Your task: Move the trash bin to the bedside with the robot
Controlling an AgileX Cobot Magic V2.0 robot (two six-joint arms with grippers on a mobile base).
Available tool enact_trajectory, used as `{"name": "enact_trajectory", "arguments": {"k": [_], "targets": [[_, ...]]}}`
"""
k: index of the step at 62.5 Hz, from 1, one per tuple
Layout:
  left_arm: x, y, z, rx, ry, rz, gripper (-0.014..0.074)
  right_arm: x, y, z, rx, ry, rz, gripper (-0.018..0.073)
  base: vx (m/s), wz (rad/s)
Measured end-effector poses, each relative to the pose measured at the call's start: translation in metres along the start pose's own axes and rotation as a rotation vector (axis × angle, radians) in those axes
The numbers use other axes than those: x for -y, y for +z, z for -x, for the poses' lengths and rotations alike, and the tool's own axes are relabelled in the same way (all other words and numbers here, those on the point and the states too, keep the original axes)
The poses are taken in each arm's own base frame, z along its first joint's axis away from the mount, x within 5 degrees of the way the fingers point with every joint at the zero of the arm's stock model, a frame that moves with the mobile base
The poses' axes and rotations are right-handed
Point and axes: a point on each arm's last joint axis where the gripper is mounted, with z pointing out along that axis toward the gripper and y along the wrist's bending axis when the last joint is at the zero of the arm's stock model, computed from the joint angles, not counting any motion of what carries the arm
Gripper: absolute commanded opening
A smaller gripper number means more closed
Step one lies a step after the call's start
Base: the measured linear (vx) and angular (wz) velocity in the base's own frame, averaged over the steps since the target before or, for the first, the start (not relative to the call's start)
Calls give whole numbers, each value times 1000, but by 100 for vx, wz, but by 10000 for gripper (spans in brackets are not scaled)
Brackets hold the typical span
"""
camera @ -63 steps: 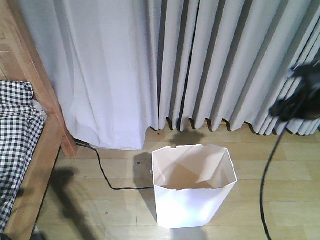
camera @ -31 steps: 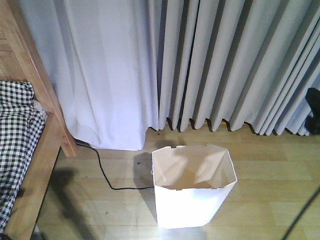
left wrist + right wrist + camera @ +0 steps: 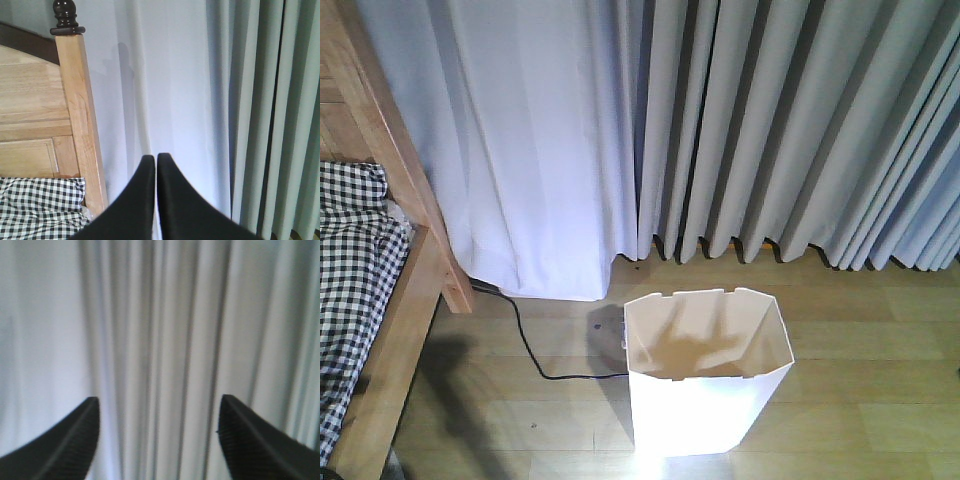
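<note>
The white trash bin (image 3: 705, 385) stands upright on the wooden floor, its cream inside empty, a short way right of the bed. The bed's light-brown frame (image 3: 415, 290) and checkered bedding (image 3: 350, 260) fill the left edge of the front view. No arm shows in the front view. In the left wrist view my left gripper (image 3: 156, 159) is shut with nothing in it, pointing at the curtain beside the bedpost (image 3: 80, 115). In the right wrist view my right gripper (image 3: 159, 405) stands partly open, facing only curtain folds.
Pale grey curtains (image 3: 720, 130) hang to the floor behind the bin. A black cable (image 3: 535, 355) runs over the floor from under the curtain toward the bin. Checkered bedding (image 3: 40, 207) lies below the headboard.
The black right arm and its cable, seen at the right edge a second ago, have left the front view. The bin has not moved.
</note>
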Motion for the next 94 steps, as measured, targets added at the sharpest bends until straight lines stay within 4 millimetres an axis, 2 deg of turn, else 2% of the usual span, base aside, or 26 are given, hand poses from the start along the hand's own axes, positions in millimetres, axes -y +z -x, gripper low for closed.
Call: {"name": "enact_trajectory", "arguments": {"k": [9,10,38,58,75,80,91,94], "targets": [[0,0,0,0,0,0,-6,-5,0,-5,-38,-36,58,-1,0,0],[0,0,0,0,0,0,-6,-5,0,-5,-38,-39,58,-15,0,0],[0,0,0,0,0,0,-6,-5,0,-4,-33,-28,52,-8,0,0],[0,0,0,0,0,0,-6,1,0,-2,-10,-91,-16,-8,0,0],[0,0,0,0,0,0,-6,13,-3,-12,-125,-50,-180,-8,0,0],[0,0,0,0,0,0,-6,16,-4,-20,-135,-52,-216,-8,0,0],[0,0,0,0,0,0,-6,14,-10,-62,-93,-52,-235,-8,0,0],[0,0,0,0,0,0,-6,14,-12,-65,-69,-44,-236,-8,0,0]]}}
